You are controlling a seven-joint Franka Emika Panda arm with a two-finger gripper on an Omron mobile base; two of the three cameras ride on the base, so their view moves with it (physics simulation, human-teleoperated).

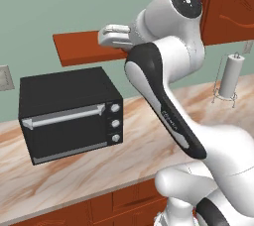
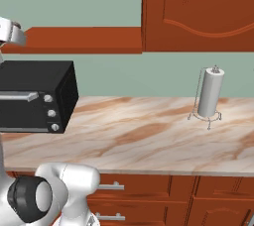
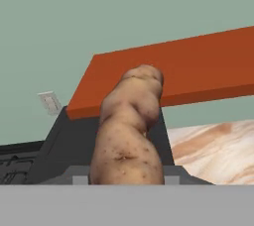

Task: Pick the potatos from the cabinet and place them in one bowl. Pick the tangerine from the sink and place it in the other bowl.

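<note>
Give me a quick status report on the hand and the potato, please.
Hand shut on a potato, up beside the shelf board. Toaster oven sits directly below. Nothing blocking that I can see.

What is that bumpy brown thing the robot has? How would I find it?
Find the black toaster oven on the marble counter, then look up to the red-brown shelf above it. At the shelf's edge the gripper is shut on the potato: a long, lumpy tan thing with dark speckles, the only rough thing among flat boards and boxes.
</note>
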